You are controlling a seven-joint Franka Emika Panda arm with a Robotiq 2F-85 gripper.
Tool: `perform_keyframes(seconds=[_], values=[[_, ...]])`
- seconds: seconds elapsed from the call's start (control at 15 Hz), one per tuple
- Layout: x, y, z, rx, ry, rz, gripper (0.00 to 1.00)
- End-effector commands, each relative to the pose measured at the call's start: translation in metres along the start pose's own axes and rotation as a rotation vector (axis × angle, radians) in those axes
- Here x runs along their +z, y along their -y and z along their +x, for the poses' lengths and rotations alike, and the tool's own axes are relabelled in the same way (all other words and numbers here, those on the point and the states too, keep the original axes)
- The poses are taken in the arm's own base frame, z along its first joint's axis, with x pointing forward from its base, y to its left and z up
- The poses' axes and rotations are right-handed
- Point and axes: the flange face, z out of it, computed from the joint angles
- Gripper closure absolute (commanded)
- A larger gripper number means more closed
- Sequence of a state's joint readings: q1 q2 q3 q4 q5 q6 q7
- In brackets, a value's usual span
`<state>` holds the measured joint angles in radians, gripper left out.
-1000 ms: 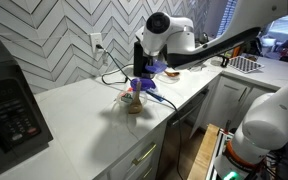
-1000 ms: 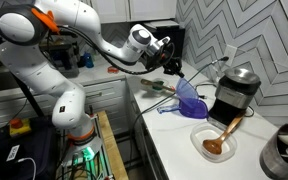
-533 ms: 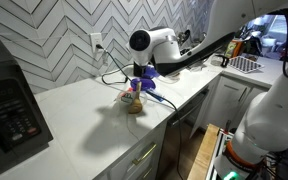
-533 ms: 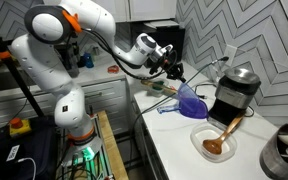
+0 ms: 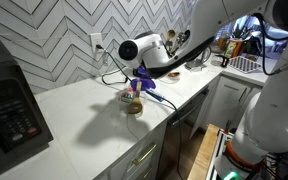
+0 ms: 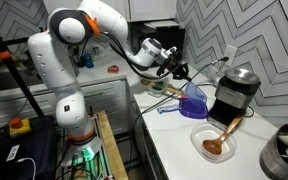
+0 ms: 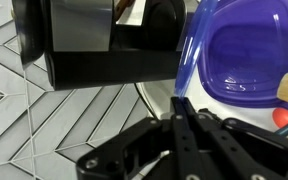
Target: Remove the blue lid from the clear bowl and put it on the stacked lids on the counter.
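over the last second the arm has swung the round, flat, pale blue plastic lid (image 7: 190,45) away from the small see-through bowl with the reddish-brown look (image 6: 214,143) and down. The lid, which hung broad and tilted below the gripper (image 6: 176,71) a moment ago, still hangs that way now. in the wrist view the gripper (image 7: 178,108) is clenched on that lid, its dark fingers pressed together at lower centre with the lid's rim rising between them. the low pile of darker blue-purple plastic lids (image 7: 246,55) lies just beside it at upper right, in front of a black appliance (image 7: 94,40). the bowl sits uncovered lower right on the white counter (image 5: 74,110), a wooden spoon (image 6: 227,130) resting in it. removal looks done; what remains is to lower the lid flat and let go.
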<state>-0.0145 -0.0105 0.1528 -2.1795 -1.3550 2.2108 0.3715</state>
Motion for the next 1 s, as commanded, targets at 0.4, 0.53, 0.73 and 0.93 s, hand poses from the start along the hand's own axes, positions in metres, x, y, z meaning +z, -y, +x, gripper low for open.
perform_keyframes(seconds=[0.4,0.53,0.73,0.93], values=[[0.02,0.016,0.018,-0.054,0.052,0.055,0.44],[0.011,0.002,0.013,-0.027,0.045,0.107,0.29],[-0.011,-0.047,-0.007,0.072,-0.054,0.238,0.07],[-0.024,-0.104,-0.047,0.134,-0.222,0.295,0.0]])
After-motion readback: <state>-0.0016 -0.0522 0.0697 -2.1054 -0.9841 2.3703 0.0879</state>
